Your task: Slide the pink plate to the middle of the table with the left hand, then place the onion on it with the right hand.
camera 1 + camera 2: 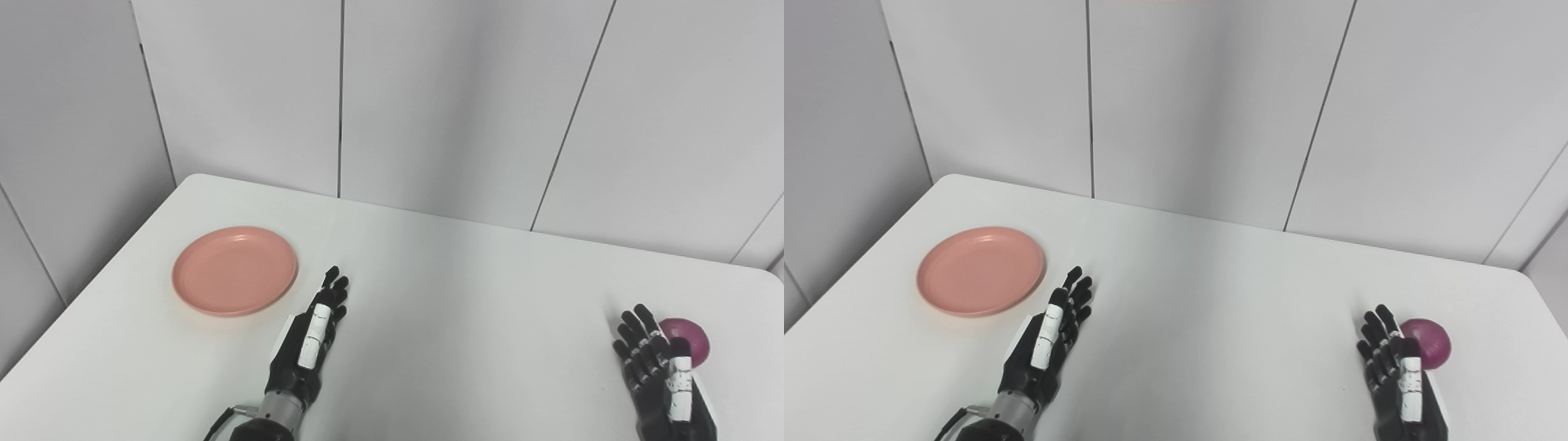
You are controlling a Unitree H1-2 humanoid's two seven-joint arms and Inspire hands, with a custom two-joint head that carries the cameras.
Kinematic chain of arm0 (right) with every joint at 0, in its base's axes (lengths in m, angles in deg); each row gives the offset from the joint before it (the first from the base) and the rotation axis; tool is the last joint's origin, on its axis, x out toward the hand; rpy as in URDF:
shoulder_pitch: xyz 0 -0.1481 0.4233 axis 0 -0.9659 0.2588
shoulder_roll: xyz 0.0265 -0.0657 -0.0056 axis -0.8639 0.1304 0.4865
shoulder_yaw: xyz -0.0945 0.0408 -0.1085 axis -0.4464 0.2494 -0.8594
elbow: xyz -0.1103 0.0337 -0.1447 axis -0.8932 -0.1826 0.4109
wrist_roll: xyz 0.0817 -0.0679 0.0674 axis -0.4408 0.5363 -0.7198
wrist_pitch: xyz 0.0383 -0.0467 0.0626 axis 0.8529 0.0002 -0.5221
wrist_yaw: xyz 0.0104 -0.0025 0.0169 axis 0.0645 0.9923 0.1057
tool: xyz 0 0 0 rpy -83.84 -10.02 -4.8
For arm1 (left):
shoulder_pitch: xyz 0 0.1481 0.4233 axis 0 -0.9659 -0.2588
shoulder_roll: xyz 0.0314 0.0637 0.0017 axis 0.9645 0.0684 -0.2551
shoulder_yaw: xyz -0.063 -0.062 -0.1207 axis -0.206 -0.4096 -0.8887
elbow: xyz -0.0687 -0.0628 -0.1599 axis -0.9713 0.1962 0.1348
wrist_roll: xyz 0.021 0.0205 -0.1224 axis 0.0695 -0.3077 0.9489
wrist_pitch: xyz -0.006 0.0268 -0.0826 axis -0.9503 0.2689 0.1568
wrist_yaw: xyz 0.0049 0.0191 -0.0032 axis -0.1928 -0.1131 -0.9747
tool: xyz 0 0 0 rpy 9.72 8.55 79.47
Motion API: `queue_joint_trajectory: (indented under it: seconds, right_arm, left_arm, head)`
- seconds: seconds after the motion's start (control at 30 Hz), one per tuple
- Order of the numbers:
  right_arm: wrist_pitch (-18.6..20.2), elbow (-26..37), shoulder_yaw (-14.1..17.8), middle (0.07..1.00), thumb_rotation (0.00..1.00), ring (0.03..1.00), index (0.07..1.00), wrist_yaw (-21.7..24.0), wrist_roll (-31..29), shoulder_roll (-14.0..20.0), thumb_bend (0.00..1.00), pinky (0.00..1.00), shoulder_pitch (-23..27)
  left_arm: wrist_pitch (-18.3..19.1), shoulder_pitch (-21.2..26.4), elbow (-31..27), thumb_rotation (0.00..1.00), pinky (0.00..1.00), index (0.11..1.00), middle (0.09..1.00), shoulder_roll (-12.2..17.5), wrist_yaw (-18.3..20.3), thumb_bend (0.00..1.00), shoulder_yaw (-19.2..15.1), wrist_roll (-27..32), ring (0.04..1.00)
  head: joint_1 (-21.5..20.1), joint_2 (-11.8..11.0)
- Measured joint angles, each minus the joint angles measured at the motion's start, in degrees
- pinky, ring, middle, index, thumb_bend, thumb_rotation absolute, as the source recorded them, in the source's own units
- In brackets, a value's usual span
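A round pink plate (234, 270) lies on the white table (441, 294) at the left, empty. My left hand (313, 334) is open with fingers straight, edge-up just right of the plate and not touching it. A purple onion (691, 345) sits near the table's right side. My right hand (658, 373) is open, standing edge-up just left of the onion and partly hiding it. The same scene shows in the right eye view: plate (981, 269), left hand (1048, 344), onion (1430, 348), right hand (1396, 376).
Grey wall panels (429, 104) stand behind the table's far edge. The table's left edge runs diagonally past the plate, and its rounded right corner (768, 275) is near the onion.
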Motion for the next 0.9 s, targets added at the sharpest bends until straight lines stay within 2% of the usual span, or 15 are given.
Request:
queue_joint_trajectory:
  seconds: [0.1,0.13,0.23,0.43,0.73,0.9]
  right_arm:
    - [-0.2,-0.3,0.2,0.954,0.86,0.994,0.967,0.0,0.1,0.0,0.87,1.0,0.1]
    - [-0.3,-0.5,0.2,0.952,0.86,0.991,0.965,0.0,0.1,0.0,0.87,1.0,0.2]
    - [-0.4,-0.7,0.2,0.941,0.86,0.978,0.953,0.0,0.2,-0.1,0.87,1.0,0.4]
    - [-0.5,-0.7,0.2,0.936,0.87,0.973,0.96,-0.1,1.0,-0.3,0.85,1.0,0.6]
    - [-0.5,-0.7,0.4,0.938,0.88,0.978,0.964,-0.1,1.1,-0.4,0.82,1.0,0.6]
    - [-0.5,-0.7,0.4,0.942,0.88,0.982,0.972,-0.1,1.1,-0.5,0.82,1.0,0.6]
  left_arm:
    - [5.2,2.2,-4.8,0.93,1.0,0.998,0.969,1.8,0.2,0.9,-1.6,2.7,0.976]
    - [7.4,4.6,-6.5,0.92,1.0,0.996,0.967,3.0,0.3,0.9,-3.0,4.3,0.974]
    - [8.9,8.9,-7.8,0.92,1.0,0.974,0.945,4.8,0.5,0.92,-5.2,6.8,0.961]
    - [12.8,15.9,-6.5,0.94,1.0,1.0,0.983,9.9,1.0,0.89,-8.3,11.1,0.982]
    - [13.4,23.7,-1.5,0.9,1.0,0.993,0.97,16.8,-1.4,0.9,-11.4,14.8,0.984]
    - [13.1,26.1,6.1,0.9,0.99,0.996,0.98,20.3,-0.5,0.92,-14.7,14.7,0.989]
  head:
    - [-0.3,-0.4]
    - [-0.4,-0.4]
    - [-0.5,-0.4]
    - [-1.0,-0.4]
    - [-1.0,-0.6]
    - [-0.9,-0.7]
